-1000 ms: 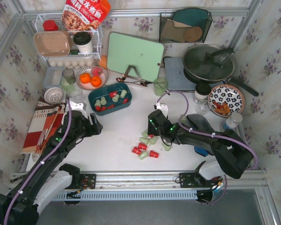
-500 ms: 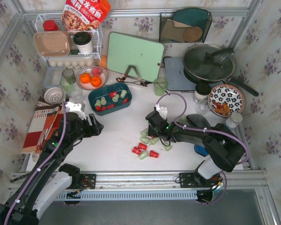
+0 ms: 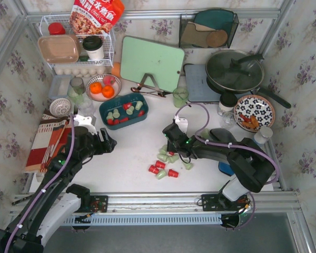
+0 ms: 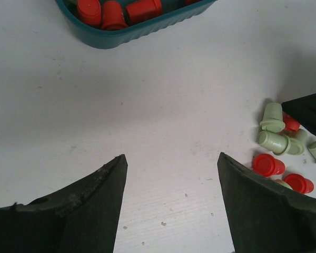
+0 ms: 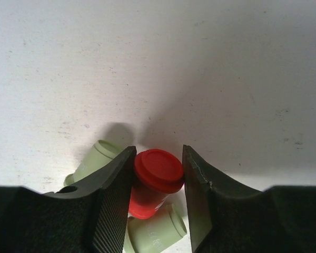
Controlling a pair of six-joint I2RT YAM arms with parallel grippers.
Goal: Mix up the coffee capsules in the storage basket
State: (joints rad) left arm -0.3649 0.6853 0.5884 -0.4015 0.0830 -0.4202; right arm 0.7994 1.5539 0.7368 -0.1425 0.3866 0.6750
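Since a second ago, the right gripper (image 5: 159, 158) has been sliding a little left across the table (image 3: 131, 153) into the loose pile, and its jaws have been narrowing. It is now pinching one red capsule (image 5: 157, 174) by the rim, with a finger pressing on each side. That capsule is lying among the pile, with a mint capsule (image 5: 95, 161) just beside it on the left and another mint capsule (image 5: 155, 232) touching it from below.

The left gripper (image 4: 171, 157) is staying roughly where it was, hovering over bare table with its jaws standing wide and nothing between them.

The storage basket (image 3: 102, 112) is sitting left of centre, well apart from the pile and just ahead of the left gripper. Several coffee capsules (image 3: 124, 112) are lying in it, red ones gathering along its near side and mint ones toward the middle. The remaining loose capsules (image 3: 163, 163), red and mint together, are lying scattered on the table near the front edge, under and just in front of the right gripper.
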